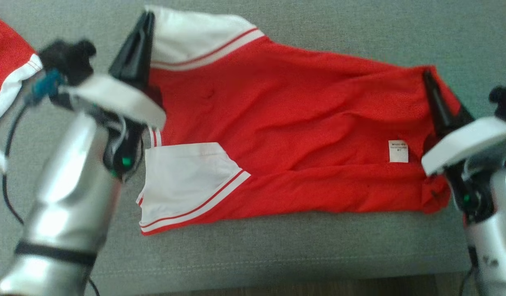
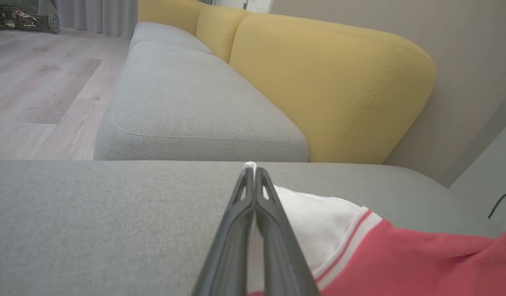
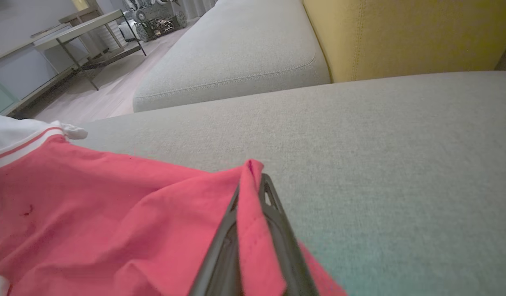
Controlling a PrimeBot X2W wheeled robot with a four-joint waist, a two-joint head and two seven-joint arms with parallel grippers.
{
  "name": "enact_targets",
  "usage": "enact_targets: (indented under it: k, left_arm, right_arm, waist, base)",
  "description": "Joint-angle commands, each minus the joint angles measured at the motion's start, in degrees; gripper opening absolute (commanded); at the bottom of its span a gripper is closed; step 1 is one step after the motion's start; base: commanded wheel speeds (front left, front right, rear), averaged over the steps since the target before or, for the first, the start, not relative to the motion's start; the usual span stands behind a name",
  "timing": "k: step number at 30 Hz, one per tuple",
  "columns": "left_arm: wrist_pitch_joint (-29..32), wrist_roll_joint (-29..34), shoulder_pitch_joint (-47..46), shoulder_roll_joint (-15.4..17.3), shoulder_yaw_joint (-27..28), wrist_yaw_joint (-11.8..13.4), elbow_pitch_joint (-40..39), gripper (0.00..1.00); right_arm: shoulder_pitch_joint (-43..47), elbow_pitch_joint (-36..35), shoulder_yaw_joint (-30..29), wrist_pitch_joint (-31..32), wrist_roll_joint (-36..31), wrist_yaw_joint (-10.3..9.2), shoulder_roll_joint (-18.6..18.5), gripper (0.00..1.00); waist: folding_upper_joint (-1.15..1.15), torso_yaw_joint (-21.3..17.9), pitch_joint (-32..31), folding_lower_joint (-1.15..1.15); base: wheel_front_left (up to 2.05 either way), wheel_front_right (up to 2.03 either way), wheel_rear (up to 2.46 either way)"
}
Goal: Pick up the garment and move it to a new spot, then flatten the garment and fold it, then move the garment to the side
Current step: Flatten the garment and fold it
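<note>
A: Where's the garment?
B: On the grey sofa seat, spread sideways. The red body runs across the middle with some wrinkles. White sleeves point to the robot's left and the hem end to its right.
A: Left tool?
B: Fingers together, clamped on the outer edge of the far sleeve. The left wrist view shows a bit of white cloth pinched right at the tips.
A: Right tool?
B: Also clamped on the garment, at the far corner of the hem end. In the right wrist view, red fabric runs up between the two fingers and drapes over one of them. Can't tell whether that corner is off the seat.
A: Anything else on the garment?
B: White label faces up, just beside the right tool. Near sleeve lies flat towards the seat's front edge, striped cuff outward.
A: Surroundings?
B: Second red-and-white cloth at the robot's far left, apart from the garment. Yellow backrest stands behind the next seat, with wooden floor beyond.
</note>
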Motion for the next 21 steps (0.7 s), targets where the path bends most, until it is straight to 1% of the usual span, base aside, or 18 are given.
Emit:
enact_targets:
  k: [1,4,6,9,13,16,17,18,19,21]
  left_arm:
    - [-0.4,0.6,1.3,2.8,2.8,0.7,-4.5,0.0]
    - [-0.4,1.1,8.5,4.0,3.6,2.5,-12.7,0.0]
    - [-0.2,1.0,13.2,5.0,3.7,3.8,-17.4,0.0]
    - [1.5,0.4,19.4,6.2,3.6,5.8,-23.4,0.0]
    - [3.6,-0.8,25.8,7.1,3.5,8.1,-28.7,0.0]
    - [4.4,-1.6,28.1,7.1,3.5,8.9,-29.8,0.0]
    - [4.8,-2.0,29.1,7.1,3.5,9.3,-29.8,0.0]
    - [5.1,-2.4,29.9,7.0,3.4,9.6,-29.8,0.0]
    - [5.3,-2.8,30.5,6.9,3.4,9.7,-29.6,0.0]
    - [6.0,-3.5,31.4,6.8,3.2,9.8,-28.7,0.0]
  right_arm:
    - [1.5,-3.2,0.5,-0.4,-0.5,-0.04,-0.2,0.0]
    - [4.9,-6.3,0.6,-0.9,-1.8,-0.04,-0.4,0.0]
    - [6.6,-7.7,0.9,-1.2,-4.2,-0.04,-1.3,0.0]
    - [8.1,-9.4,1.0,-2.5,-7.6,-0.04,-1.8,0.0]
    - [10.7,-9.9,0.0,-2.0,-10.3,-0.04,-0.8,0.0]
    - [12.0,-10.5,-0.5,-2.2,-11.1,-0.04,-0.2,0.0]
    - [12.7,-10.5,-0.8,-1.9,-11.6,-0.04,0.1,0.15]
    - [13.2,-10.5,-0.8,-1.8,-12.3,-0.04,0.2,0.58]
    - [13.7,-10.5,-0.9,-1.8,-12.6,-0.04,0.5,1.0]
    - [14.5,-10.2,-1.3,-1.5,-13.2,-0.04,1.1,1.0]
  waist:
    - [0.0,0.0,0.0,0.0]
    - [0.0,-0.1,0.1,0.0]
    - [0.0,-0.2,0.2,0.0]
    - [0.0,-0.3,0.4,0.0]
    - [0.0,-0.1,0.7,0.0]
    - [0.0,0.0,0.8,0.0]
    - [0.0,0.0,0.8,0.0]
    - [0.0,-0.1,0.9,0.0]
    - [0.0,-0.1,1.0,0.0]
    - [0.0,0.0,1.1,0.0]
  base:
    - [0.0,0.0,0.0]
    - [0.0,0.0,0.0]
    - [0.0,0.0,0.0]
    - [0.0,0.0,0.0]
    - [0.0,0.0,0.0]
    - [0.0,0.0,0.0]
    - [0.0,0.0,0.0]
    - [0.0,0.0,0.0]
    - [0.0,0.0,0.0]
    - [0.0,0.0,0.0]
